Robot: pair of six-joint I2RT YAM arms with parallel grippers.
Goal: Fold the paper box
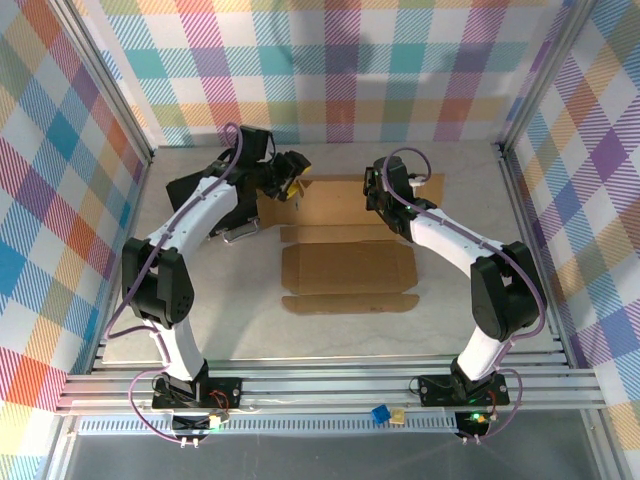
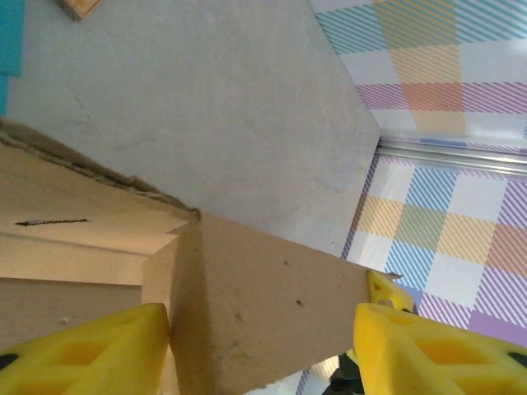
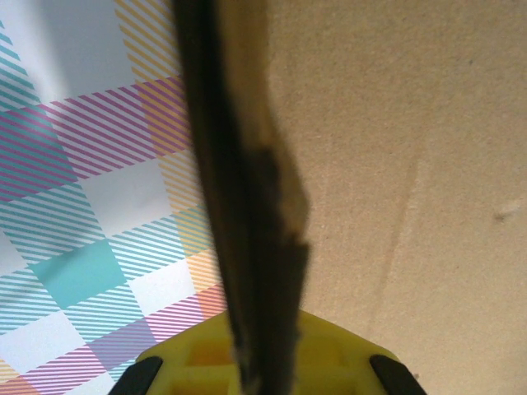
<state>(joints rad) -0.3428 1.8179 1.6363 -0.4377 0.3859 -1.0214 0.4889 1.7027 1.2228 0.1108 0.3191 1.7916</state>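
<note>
Starting at the near side, well short of both claws, the paper box (image 1: 348, 266) lies flat and unfolded on the table (image 1: 240, 325), its narrow near flap closest to the arm bases and the broad middle panel just beyond it. Moving up to the box's far strip, which spans between the two claws: the right gripper (image 1: 378, 193) is on that strip's right end, and from its wrist camera the right gripper (image 3: 263, 366) is clamped tight, a cardboard edge of the paper box (image 3: 395, 164) running straight down between its yellow pads. Over at the strip's left end, the left gripper (image 1: 294, 182) has its jaws apart. In its own view the left gripper (image 2: 263, 329) straddles a raised flap of the paper box (image 2: 263, 288), one of its fingers (image 2: 90, 350) against the cardboard, not yet pinching. Left of that claw, a black case (image 1: 195, 190) sits under the arm. Beyond both claws, the plaid wall (image 1: 330, 70).
</note>
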